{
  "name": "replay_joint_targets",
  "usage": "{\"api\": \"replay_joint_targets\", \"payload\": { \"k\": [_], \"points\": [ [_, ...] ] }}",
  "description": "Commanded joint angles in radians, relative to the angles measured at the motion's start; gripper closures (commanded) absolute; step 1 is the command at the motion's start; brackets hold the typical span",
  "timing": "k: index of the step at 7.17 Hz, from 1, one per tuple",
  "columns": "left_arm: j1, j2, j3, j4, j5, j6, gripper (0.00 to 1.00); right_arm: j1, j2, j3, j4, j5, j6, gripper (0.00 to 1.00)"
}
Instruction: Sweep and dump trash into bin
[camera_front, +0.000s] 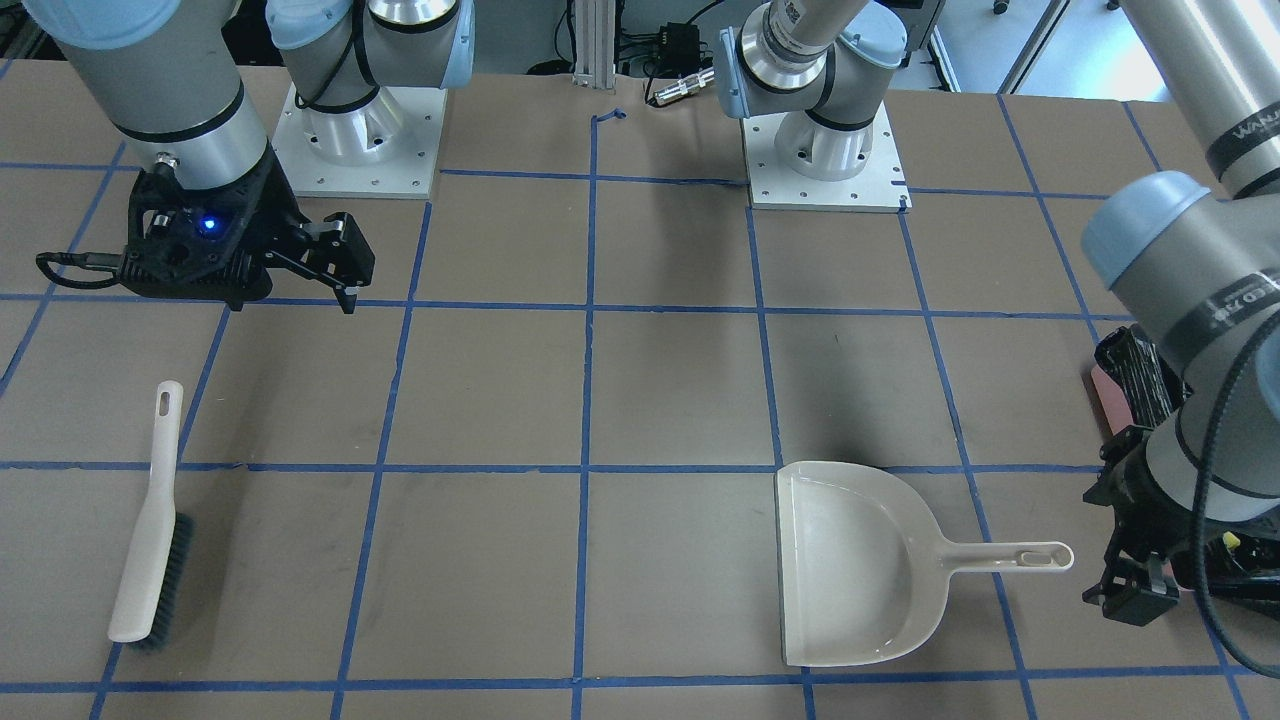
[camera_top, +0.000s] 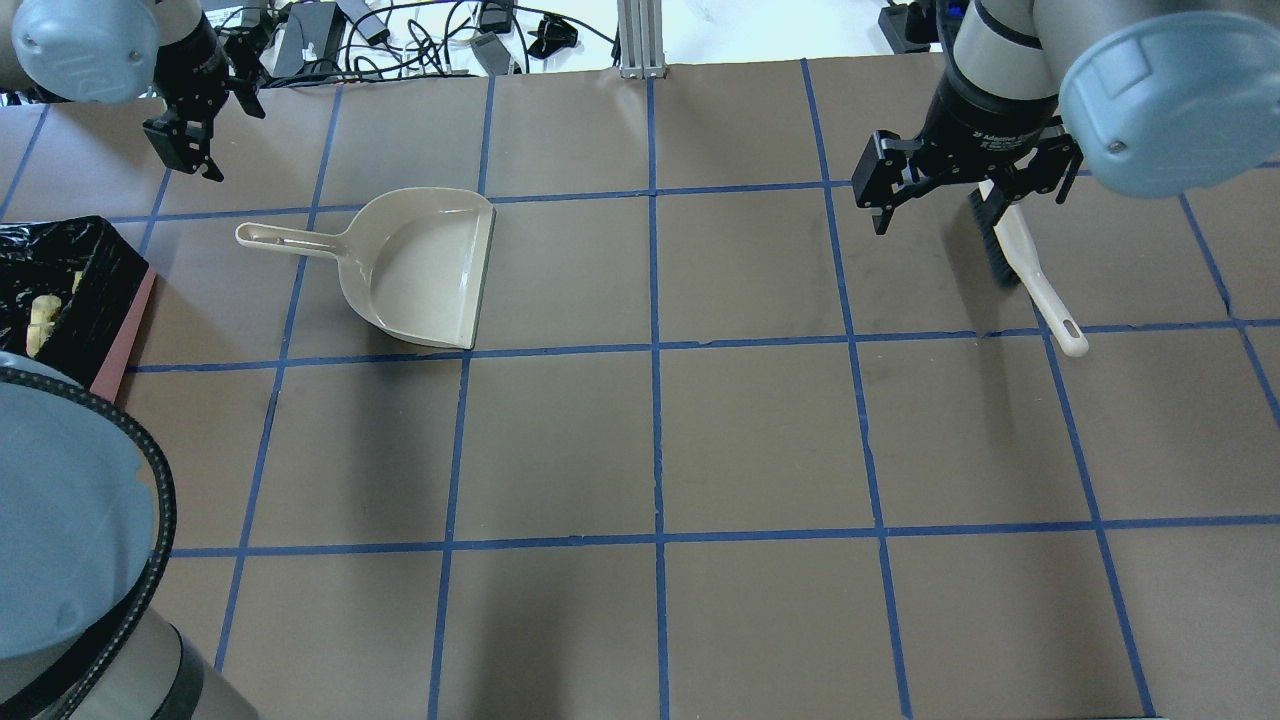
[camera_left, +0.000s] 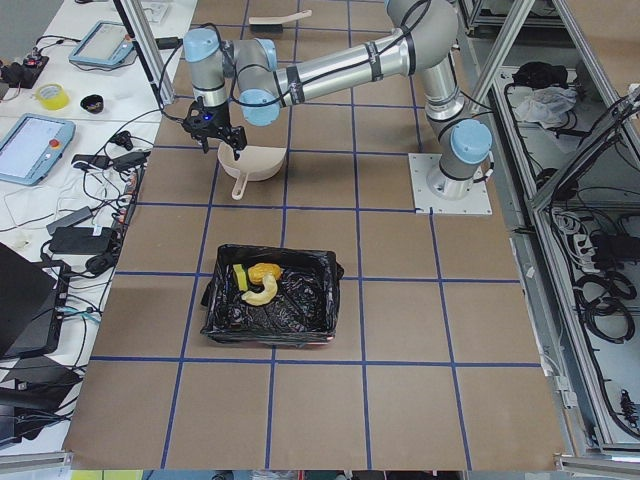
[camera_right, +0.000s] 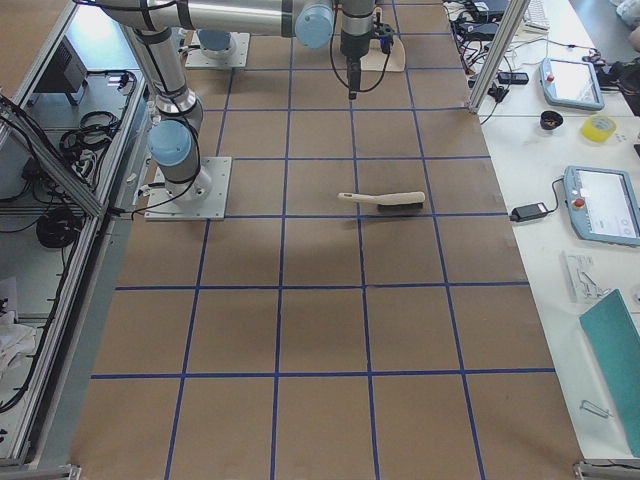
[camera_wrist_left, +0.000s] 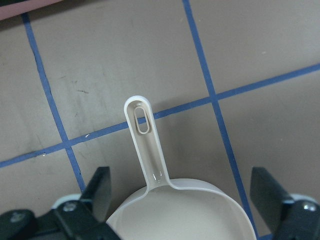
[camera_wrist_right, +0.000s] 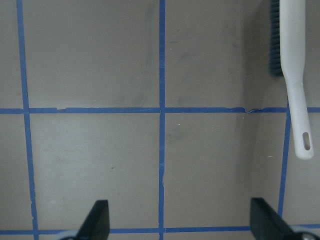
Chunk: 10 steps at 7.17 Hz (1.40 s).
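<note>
The bin (camera_left: 300, 318), pink-sided with a black bag, stands at the table's left end and also shows in the overhead view (camera_top: 90, 270). The trash lies inside it: a golden-brown croissant piece (camera_left: 263, 287), a green sponge scrap (camera_left: 240, 276) and a yellow-orange lump (camera_left: 262, 271). My left gripper (camera_top: 185, 155) is open and empty, hovering over the handle of the empty beige dustpan (camera_top: 420, 265); its fingers (camera_wrist_left: 102, 190) are well above the handle. My right gripper (camera_top: 965, 200) is open and empty, above the table beside the beige brush (camera_top: 1020, 250).
The brush (camera_front: 150, 530) lies flat on the right side. The dustpan (camera_front: 860, 565) lies flat with its handle towards the bin (camera_front: 1130, 385). Both arm bases (camera_front: 360, 140) are bolted at the robot's edge. Cables and devices lie beyond the far edge (camera_top: 420, 40).
</note>
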Motion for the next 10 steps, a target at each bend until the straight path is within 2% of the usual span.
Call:
{"api": "replay_joint_targets", "payload": {
  "k": [1, 3, 5, 7, 10],
  "points": [
    [-0.034, 0.083, -0.018, -0.004, 0.004, 0.281, 0.00, -0.001, -0.001, 0.000, 0.002, 0.001, 0.004, 0.00],
    [-0.080, 0.154, -0.042, -0.005, 0.004, 0.402, 0.00, -0.001, -0.004, 0.000, 0.004, 0.018, 0.004, 0.00],
    [-0.152, 0.191, -0.050, -0.005, 0.002, 0.654, 0.00, -0.001, 0.000, 0.000, 0.002, 0.017, 0.001, 0.00],
    [-0.204, 0.206, -0.053, -0.083, -0.007, 0.867, 0.00, -0.001, 0.000, 0.000, 0.001, 0.008, -0.010, 0.00],
    [-0.267, 0.237, -0.117, -0.106, -0.166, 0.886, 0.00, -0.001, 0.000, 0.000, 0.001, 0.003, -0.009, 0.00]
  ]
}}
